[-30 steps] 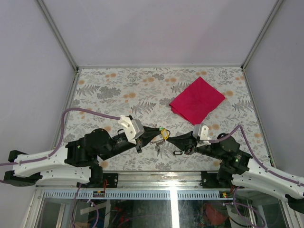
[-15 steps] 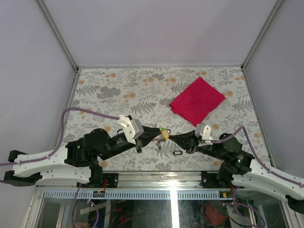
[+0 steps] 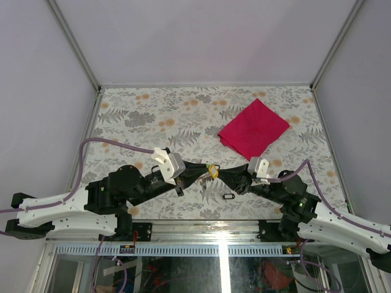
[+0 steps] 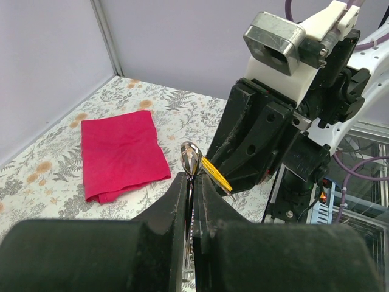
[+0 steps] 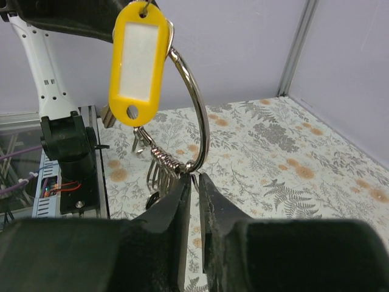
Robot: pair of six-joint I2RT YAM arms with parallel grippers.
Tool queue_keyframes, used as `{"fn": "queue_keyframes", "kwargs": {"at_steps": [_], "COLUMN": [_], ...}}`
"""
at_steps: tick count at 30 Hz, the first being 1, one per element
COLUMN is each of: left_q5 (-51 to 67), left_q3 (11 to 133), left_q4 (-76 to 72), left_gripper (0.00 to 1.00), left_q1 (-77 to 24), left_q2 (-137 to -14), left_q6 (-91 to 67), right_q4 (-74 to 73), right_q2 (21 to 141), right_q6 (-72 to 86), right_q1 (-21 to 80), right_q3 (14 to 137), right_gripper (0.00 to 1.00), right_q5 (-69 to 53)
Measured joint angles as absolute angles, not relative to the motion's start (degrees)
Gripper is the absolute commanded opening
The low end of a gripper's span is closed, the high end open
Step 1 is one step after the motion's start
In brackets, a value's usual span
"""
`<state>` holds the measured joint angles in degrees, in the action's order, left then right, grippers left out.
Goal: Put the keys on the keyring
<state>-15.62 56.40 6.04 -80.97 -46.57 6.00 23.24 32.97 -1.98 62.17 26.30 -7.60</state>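
Observation:
My left gripper (image 3: 203,173) is shut on the keyring (image 4: 190,157), a thin silver loop held edge-on above the table. A pale yellow key (image 5: 137,62) hangs on the keyring (image 5: 196,103), along with a cluster of small silver split rings (image 5: 164,161). My right gripper (image 5: 196,177) meets the ring's lower end from the right, its jaws a narrow gap apart, with the wire tip at the fingertips. In the top view the right gripper (image 3: 225,176) sits just right of the yellow key (image 3: 212,170). A black key (image 3: 229,196) lies on the table below them.
A red cloth (image 3: 253,128) lies flat at the back right of the floral table (image 3: 153,116). Purple-grey walls enclose the table on three sides. The metal rail (image 3: 220,227) of the near edge runs just behind both arm bases.
My right gripper has moved up and left to the ring and its jaws have parted slightly. The left gripper has lifted the ring a little.

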Motion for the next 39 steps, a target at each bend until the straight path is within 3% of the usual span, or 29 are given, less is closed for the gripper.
{"fn": "queue_keyframes", "kwargs": {"at_steps": [14,27,31,34,39], "left_q5": [-15.62,-15.81,-16.21,-16.64,-16.88], "left_q3": [56.40,56.40,56.40,56.40,55.00], "left_q4": [6.04,6.07,5.98,6.02,4.64], "left_gripper": [0.00,0.00,0.01,0.07,0.32], "left_q1": [-80.97,-80.97,-80.97,-80.97,-80.97], "left_q2": [-46.96,-46.96,-46.96,-46.96,-46.48], "left_q6": [5.93,5.78,5.74,5.43,4.21], "right_q4": [27.09,29.04,28.95,28.08,19.99], "right_q2": [34.06,33.58,33.26,32.53,29.65], "right_q6": [-1.19,-0.99,-1.17,-1.98,-7.57], "right_q1": [62.17,62.19,62.19,62.22,62.24], "right_q3": [24.69,23.49,23.44,23.49,26.13], "right_gripper": [0.32,0.01,0.00,0.00,0.00], "right_q5": [-7.60,-6.96,-6.98,-6.96,-5.87]}}
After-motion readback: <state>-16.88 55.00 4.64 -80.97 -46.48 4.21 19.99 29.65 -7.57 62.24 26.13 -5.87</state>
